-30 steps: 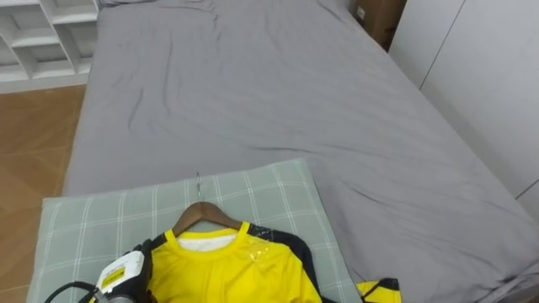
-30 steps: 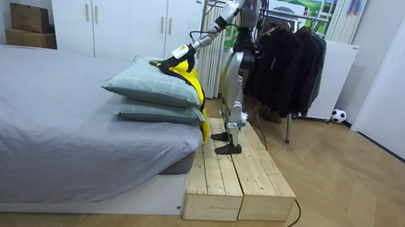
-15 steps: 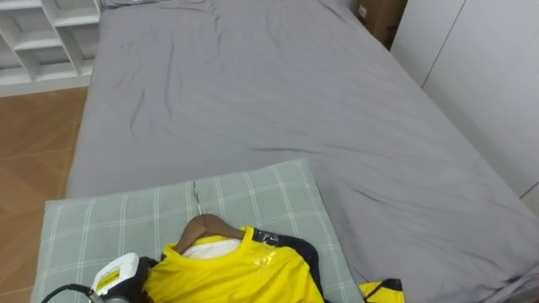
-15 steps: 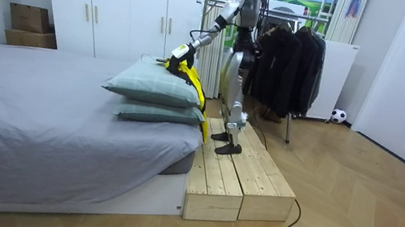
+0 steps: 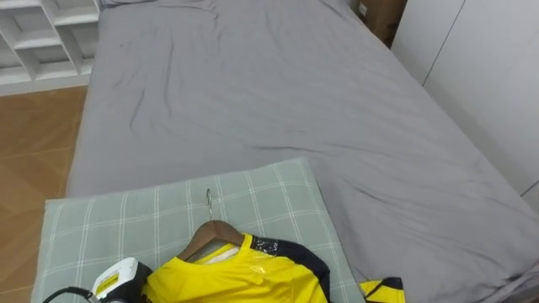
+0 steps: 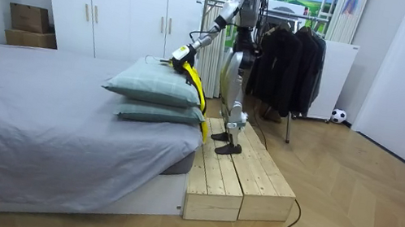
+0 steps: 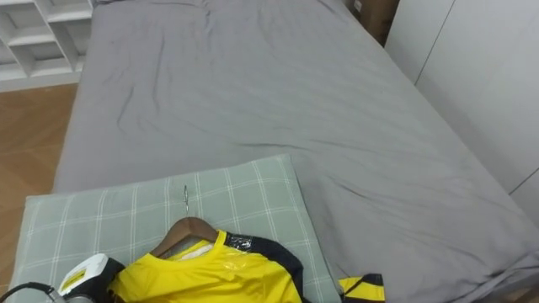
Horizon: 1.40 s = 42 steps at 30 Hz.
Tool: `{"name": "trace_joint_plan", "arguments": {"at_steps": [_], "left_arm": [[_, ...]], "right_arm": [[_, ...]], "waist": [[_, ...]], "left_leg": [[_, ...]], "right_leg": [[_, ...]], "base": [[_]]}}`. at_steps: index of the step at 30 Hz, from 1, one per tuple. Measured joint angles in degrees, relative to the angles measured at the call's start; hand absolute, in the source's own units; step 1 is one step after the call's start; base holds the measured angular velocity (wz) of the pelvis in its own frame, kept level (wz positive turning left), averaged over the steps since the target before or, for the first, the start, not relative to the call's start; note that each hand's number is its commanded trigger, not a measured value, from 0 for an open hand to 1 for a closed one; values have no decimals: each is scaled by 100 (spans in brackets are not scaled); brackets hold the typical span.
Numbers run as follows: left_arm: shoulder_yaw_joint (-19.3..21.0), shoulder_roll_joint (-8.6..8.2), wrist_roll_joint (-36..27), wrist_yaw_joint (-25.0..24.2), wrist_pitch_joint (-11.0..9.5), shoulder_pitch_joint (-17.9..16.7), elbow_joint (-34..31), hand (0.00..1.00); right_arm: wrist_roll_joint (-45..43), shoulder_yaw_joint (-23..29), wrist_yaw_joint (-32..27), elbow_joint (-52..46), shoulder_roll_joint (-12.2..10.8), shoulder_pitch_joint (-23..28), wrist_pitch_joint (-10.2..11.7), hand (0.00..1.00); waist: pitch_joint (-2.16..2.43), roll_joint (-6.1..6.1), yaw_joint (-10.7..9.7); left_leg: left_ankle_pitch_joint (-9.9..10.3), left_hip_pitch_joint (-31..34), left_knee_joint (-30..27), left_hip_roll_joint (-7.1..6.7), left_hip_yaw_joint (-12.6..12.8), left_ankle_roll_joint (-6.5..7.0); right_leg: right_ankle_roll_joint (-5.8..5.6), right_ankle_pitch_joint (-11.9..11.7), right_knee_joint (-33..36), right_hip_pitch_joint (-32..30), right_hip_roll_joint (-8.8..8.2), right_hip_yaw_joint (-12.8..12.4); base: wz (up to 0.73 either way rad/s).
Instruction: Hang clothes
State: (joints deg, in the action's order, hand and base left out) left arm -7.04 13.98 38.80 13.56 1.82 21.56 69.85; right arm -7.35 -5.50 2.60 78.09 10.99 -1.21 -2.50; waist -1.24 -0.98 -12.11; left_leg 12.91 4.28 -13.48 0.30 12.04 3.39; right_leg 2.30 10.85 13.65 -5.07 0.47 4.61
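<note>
A yellow shirt (image 5: pixel 240 273) with dark sleeves hangs on a wooden hanger (image 5: pixel 212 231). It lies on a pale green checked pillow (image 5: pixel 126 210) just below me, the metal hook (image 5: pixel 209 200) pointing away over the pillow. My left hand (image 5: pixel 128 279) rests at the shirt's left shoulder, its fingers hidden at the cloth. In the room view I stand on a wooden platform (image 6: pixel 237 177) at the foot of the bed. From there my left hand (image 6: pixel 182 51) reaches out to the shirt (image 6: pixel 193 86) on top of two stacked pillows (image 6: pixel 150 84).
A grey bed (image 5: pixel 253 84) stretches away beyond the pillow, with white shelves (image 5: pixel 42 34) and wood floor to its left and white wardrobes to its right. Behind me stands a clothes rack (image 6: pixel 291 54) hung with dark garments.
The hanger and shirt have slid a little toward me and to the right over the pillow. My left hand has drawn back with them.
</note>
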Motion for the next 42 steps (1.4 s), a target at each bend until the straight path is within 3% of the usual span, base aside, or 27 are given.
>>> {"name": "trace_joint_plan", "arguments": {"at_steps": [15, 27, 35, 39, 42], "left_arm": [[16, 0, -65, -10, -3, 0, -1, 100], [18, 14, -232, 1, -106, -1, -115, 100], [30, 86, -202, 357, -109, -335, -1736, 100], [90, 83, -37, 465, -201, -495, -2253, 100], [168, 83, -41, 521, -226, -875, -2949, 100]], "right_arm": [[14, 14, 1, -5, 0, 0, 22, 0], [101, 13, -65, -40, 0, -104, 263, 0], [715, 243, -112, -53, -14, -59, 323, 0], [1015, 298, -111, -84, -14, 77, 412, 0], [1234, 299, -83, -91, 15, 140, 442, 0]], "waist": [[18, 28, 13], [49, 125, 41], [76, 224, 176], [121, 284, 299], [162, 338, 339]], "left_leg": [[-4, -23, -3, 0, -3, -1], [-5, -90, -20, -5, -91, -2], [-46, -304, 39, -14, -213, -22], [-45, -482, 103, -25, -259, -23], [-50, -520, 125, -26, -263, -32]], "right_leg": [[5, -3, -4, 25, 0, 4], [22, -26, -78, 164, 4, 73], [25, -69, -306, 503, 5, 234], [27, -70, -395, 715, 8, 277], [27, -70, -398, 738, 11, 278]], "base": [[0], [3], [9], [6], [0]]}}
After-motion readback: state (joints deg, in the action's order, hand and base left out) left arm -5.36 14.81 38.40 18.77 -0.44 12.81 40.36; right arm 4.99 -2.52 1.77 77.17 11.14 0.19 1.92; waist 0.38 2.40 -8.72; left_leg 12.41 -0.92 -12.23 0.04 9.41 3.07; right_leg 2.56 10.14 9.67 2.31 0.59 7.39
